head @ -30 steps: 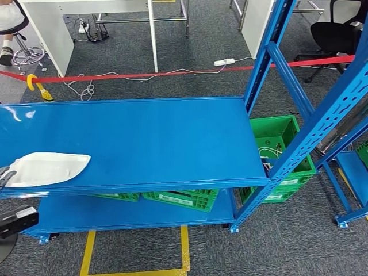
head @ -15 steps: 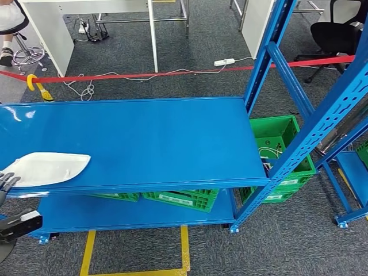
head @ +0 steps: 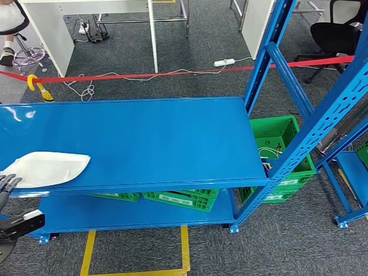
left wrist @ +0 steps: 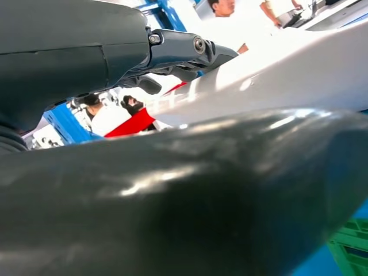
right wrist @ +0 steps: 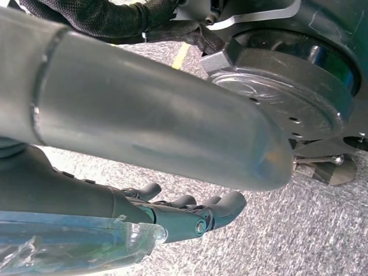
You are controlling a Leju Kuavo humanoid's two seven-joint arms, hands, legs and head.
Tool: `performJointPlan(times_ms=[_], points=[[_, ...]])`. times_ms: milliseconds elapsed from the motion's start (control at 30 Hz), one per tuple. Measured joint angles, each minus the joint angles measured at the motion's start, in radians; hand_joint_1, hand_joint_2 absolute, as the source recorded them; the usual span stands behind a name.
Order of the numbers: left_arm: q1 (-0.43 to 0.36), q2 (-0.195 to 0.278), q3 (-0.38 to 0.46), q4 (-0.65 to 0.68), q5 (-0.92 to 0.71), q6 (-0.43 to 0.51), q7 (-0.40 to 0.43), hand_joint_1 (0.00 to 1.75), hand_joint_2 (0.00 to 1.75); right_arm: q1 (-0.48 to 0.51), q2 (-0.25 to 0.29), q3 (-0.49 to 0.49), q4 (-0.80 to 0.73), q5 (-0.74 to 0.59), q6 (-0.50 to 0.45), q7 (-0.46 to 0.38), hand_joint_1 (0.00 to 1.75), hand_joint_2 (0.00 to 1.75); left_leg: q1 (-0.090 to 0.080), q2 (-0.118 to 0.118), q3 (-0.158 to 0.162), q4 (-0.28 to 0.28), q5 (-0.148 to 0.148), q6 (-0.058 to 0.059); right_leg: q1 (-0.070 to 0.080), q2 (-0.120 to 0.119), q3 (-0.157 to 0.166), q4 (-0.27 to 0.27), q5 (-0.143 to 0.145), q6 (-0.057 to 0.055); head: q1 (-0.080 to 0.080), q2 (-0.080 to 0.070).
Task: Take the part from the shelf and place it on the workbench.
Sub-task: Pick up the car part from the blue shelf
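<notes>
The white part (head: 48,168) lies flat on the top board of the blue shelf (head: 173,144), close to the front edge at the robot's left, its pointed end toward the middle of the board. The left robot hand (head: 6,184) sits right at the wide end of the part, dark fingers (head: 8,180) at or over the shelf lip; in the left wrist view a dark finger (left wrist: 182,49) reaches along one face of the pale part (left wrist: 282,75) and the thick thumb (left wrist: 186,190) lies across the other side, so the robot hand looks set around the part's edge, but I cannot tell whether it has closed and taken hold or only touches. The right robot hand (right wrist: 191,213) hangs over the grey carpet (right wrist: 303,230) with fingers loosely curled and nothing between them. Judging from this, the pick-up is only starting and the part has not left the shelf. The main risk is a weak hold on one end of a long, thin, smooth piece: lifted from that end, the far tip could sag, drag on the board or twist out of the fingers. A shallow grip at the rim could also push the part further in instead of catching it. If it slips past the front edge it would drop toward the lower board with the green crates (head: 186,198) or onto the floor.
</notes>
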Motion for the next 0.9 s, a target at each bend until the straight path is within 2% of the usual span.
performJointPlan(times_ms=[133, 433, 900], points=[[-0.003, -0.011, 0.007, 0.005, 0.017, 0.005, 0.000, 0.00, 1.75, 0.001, -0.005, 0.000, -0.010, 0.000, -0.015, -0.004, 0.00, 0.00, 0.000, 0.000, 0.000, 0.000, 0.000, 0.000, 0.000, 0.000, 0.000, 0.000, 0.000, 0.000, 0.000, 0.000], [-0.009, -0.041, 0.024, 0.016, 0.020, 0.010, 0.000, 0.00, 1.75, 0.001, -0.013, 0.000, -0.030, -0.006, -0.026, -0.008, 0.00, 0.00, 0.000, 0.000, 0.000, 0.000, 0.000, 0.000, 0.000, 0.000, 0.006, 0.000, 0.000, 0.000, 0.000, 0.000], [-0.010, -0.053, 0.031, 0.024, -0.006, 0.024, 0.015, 0.00, 1.75, 0.001, -0.018, 0.000, -0.034, -0.002, -0.029, -0.011, 0.00, 0.00, 0.000, 0.000, 0.000, 0.000, 0.000, 0.000, 0.000, 0.000, 0.006, 0.000, 0.000, 0.000, 0.000, 0.000]])
